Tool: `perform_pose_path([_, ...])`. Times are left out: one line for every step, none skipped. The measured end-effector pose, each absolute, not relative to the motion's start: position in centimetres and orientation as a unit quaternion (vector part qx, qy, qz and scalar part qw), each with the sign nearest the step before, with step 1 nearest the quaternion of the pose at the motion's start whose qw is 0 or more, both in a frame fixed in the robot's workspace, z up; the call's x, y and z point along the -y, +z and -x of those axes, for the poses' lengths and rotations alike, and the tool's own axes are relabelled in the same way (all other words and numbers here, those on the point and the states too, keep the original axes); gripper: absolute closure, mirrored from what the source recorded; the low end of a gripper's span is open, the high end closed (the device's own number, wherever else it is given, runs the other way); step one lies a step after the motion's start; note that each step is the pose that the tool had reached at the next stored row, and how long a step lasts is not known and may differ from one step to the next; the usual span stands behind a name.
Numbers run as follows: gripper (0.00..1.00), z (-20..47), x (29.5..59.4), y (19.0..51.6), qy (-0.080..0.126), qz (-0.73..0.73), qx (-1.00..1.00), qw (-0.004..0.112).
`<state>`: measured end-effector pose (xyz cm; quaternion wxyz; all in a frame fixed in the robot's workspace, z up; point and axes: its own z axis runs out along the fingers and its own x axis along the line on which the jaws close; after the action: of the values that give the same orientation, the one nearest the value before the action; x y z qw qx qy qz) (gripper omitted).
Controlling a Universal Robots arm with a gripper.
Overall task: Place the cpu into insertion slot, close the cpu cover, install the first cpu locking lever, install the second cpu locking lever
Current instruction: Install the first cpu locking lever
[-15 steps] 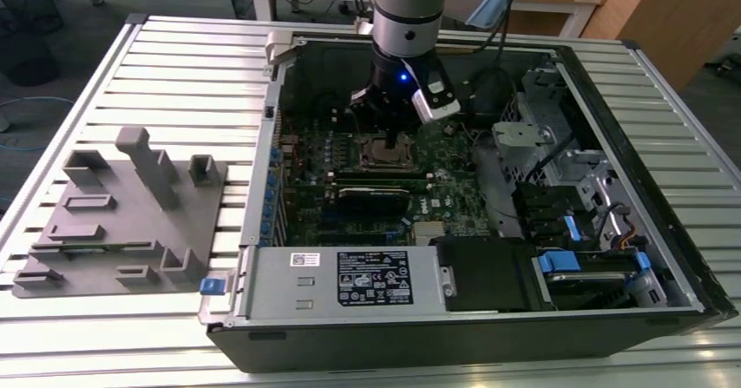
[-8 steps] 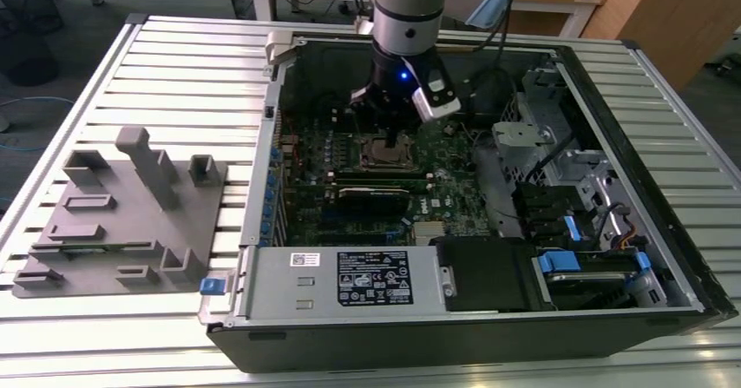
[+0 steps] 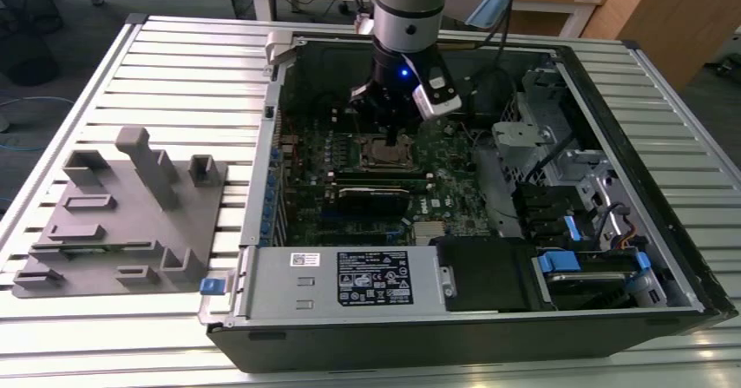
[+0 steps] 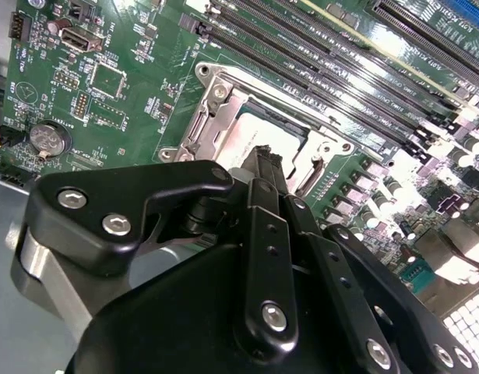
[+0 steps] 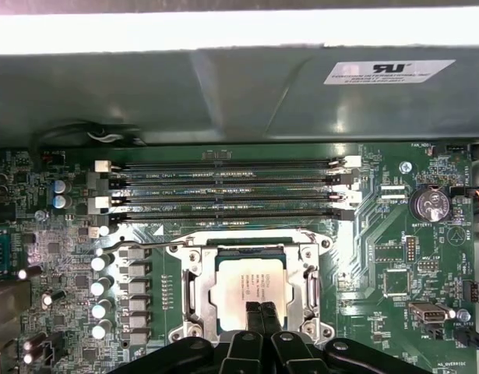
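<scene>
The cpu (image 5: 243,290), a pale silver square chip, lies flat in the insertion slot (image 5: 253,243) on the green board. The cpu cover (image 5: 194,290), a thin silvery frame, lies down around it, with the chip's face showing through its window. My gripper (image 5: 262,313) hangs just above the chip's near edge, its two black fingers pressed together and holding nothing. In the second wrist view the gripper (image 4: 264,158) points down at the cpu (image 4: 251,140) inside the cover (image 4: 216,100). In the exterior view the gripper (image 3: 398,136) stands over the insertion slot (image 3: 383,154) inside the open computer case.
Long memory slots (image 5: 223,187) run beside the socket, and a coin battery (image 5: 428,204) sits on the board. The grey power-supply box (image 3: 347,279) lies along the case's near side, with drive cages (image 3: 579,188) at the exterior view's right. A grey fixture (image 3: 116,214) stands on the slatted table.
</scene>
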<state>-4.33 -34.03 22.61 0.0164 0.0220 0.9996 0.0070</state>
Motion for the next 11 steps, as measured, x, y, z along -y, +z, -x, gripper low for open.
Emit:
perform_pose_path([0.89, 4.33, 34.03, 22.62, 0.007, -0.022, -1.0, 0.016])
perform_pose_path([0.89, 4.33, 34.03, 22.62, 0.007, -0.022, -1.0, 0.016])
perform_pose_path([0.89, 4.33, 34.03, 22.62, 0.007, -0.022, -1.0, 0.016])
perform_pose_path([0.89, 4.33, 34.04, 22.74, 0.007, -0.022, -1.0, 0.016])
perform_pose_path([0.89, 4.33, 34.04, 22.85, 0.007, -0.022, -1.0, 0.016])
perform_pose_path([0.89, 4.33, 34.04, 22.85, 0.007, -0.022, -1.0, 0.016])
perform_pose_path([0.89, 4.33, 34.04, 22.85, 0.007, -0.022, -1.0, 0.016])
perform_pose_path([0.89, 4.33, 34.04, 22.85, 0.007, -0.022, -1.0, 0.016])
perform_pose_path([0.89, 4.33, 34.04, 22.86, 0.007, -0.022, -1.0, 0.016])
perform_pose_path([0.89, 4.33, 34.04, 22.86, 0.007, -0.022, -1.0, 0.016])
perform_pose_path([0.89, 4.33, 34.04, 22.86, 0.007, -0.022, -1.0, 0.016])
